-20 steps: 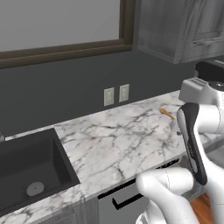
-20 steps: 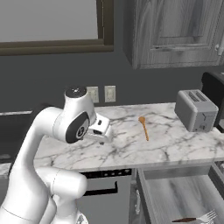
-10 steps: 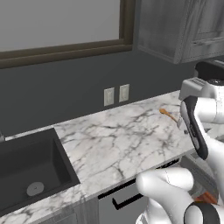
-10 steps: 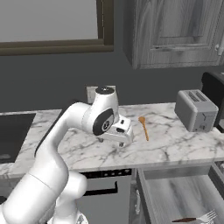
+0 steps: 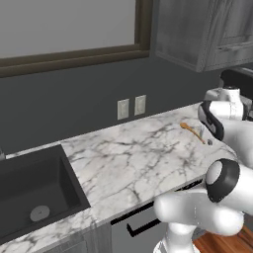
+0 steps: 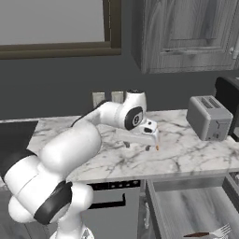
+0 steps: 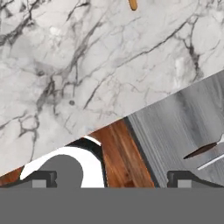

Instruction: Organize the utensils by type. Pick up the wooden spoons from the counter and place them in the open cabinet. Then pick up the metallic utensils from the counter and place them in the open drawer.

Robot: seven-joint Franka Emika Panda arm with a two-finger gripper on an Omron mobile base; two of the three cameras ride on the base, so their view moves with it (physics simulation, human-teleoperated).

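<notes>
**Arm hangs over the marble, claw spread and empty**

From behind the robot, the white arm reaches out over the counter [image 6: 196,149], its gripper [image 6: 138,145] held well above the marble with the jaws spread wide and nothing between them. In the hand view the two dark fingertips [image 7: 40,178] stand far apart at the bottom.

One wooden spoon [image 5: 192,132] lies flat on the stone near the right end, orange-tan, partly hidden by the arm in the right base view, where just its tip [image 6: 157,147] peeks out beside the gripper. The hand view catches the end of it [image 7: 133,4] at the top edge.

Below the counter edge the open drawer [image 6: 184,212] is pulled out; a dark-handled piece and a fork [image 6: 220,231] lie in it. A grey toaster [image 6: 208,117] stands on the counter, well apart from the gripper.
</notes>
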